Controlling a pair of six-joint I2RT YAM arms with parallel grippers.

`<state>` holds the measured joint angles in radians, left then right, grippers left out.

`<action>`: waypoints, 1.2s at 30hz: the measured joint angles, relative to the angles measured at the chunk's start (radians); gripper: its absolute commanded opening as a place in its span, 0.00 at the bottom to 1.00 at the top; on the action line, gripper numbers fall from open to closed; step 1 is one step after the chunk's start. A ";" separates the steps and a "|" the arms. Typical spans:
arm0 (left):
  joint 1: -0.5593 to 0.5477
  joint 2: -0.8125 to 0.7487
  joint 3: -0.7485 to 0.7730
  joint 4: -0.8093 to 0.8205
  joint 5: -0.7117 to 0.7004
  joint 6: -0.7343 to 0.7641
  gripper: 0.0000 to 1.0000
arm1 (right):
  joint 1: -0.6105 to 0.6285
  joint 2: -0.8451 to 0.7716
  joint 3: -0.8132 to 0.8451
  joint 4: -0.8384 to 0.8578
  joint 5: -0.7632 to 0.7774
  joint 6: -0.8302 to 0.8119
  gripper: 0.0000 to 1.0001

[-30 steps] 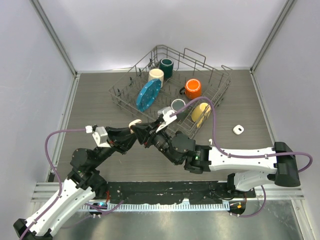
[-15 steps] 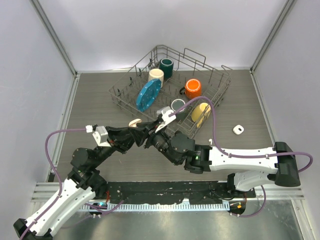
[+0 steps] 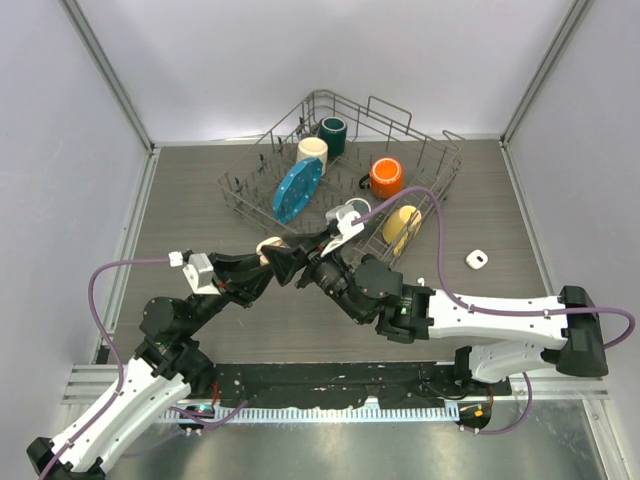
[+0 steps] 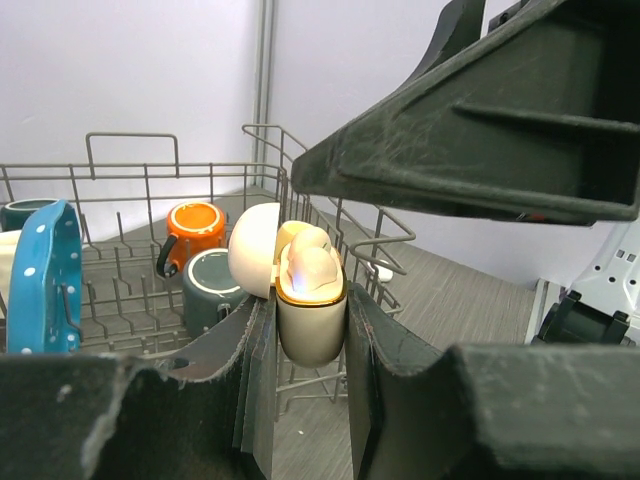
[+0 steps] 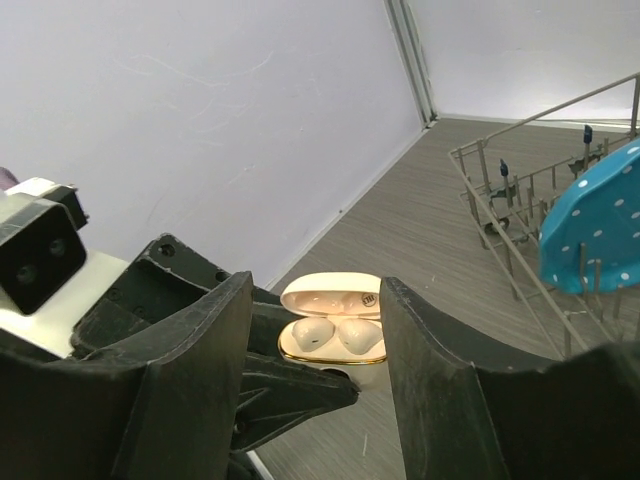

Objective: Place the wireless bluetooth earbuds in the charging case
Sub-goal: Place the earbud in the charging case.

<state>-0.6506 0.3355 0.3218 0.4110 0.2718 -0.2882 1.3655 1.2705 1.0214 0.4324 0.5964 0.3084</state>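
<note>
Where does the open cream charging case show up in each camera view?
Top external: the charging case is just left of centre, at the tip of the left claw.
Left wrist: lower centre, upright in the claw's grip, lid open.
Right wrist: lower centre, seen between the spread fingers of the right claw.
Shared landmark: the blue dotted plate.

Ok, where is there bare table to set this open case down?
Bare table lies left of the dish rack. The strip right of the rack is also free, apart from a small white case. Crowded: the rack itself, and the middle, where the left gripper holding the beige case meets the open right gripper.
</note>
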 measured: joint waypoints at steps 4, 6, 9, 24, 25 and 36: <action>0.000 0.000 0.000 -0.001 0.000 0.000 0.00 | 0.000 -0.034 0.000 0.000 -0.033 -0.003 0.59; 0.000 0.000 0.000 -0.005 -0.001 0.001 0.00 | 0.000 -0.060 0.000 -0.002 -0.048 -0.003 0.59; 0.000 -0.007 0.001 -0.023 -0.004 0.003 0.00 | 0.000 -0.111 -0.001 -0.005 -0.056 -0.003 0.63; 0.000 -0.066 0.024 -0.152 -0.022 0.015 0.00 | -0.246 -0.192 0.182 -0.583 -0.109 0.177 0.79; 0.000 -0.068 0.031 -0.164 -0.023 0.016 0.00 | -0.269 -0.187 0.199 -0.627 -0.131 0.190 0.80; 0.000 -0.157 0.055 -0.250 -0.045 0.033 0.00 | -0.360 -0.135 0.302 -0.886 -0.328 0.273 0.83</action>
<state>-0.6506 0.1783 0.3767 0.1612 0.2268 -0.2550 1.0058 1.1358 1.3231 -0.4534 0.2687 0.5812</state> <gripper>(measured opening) 0.307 0.829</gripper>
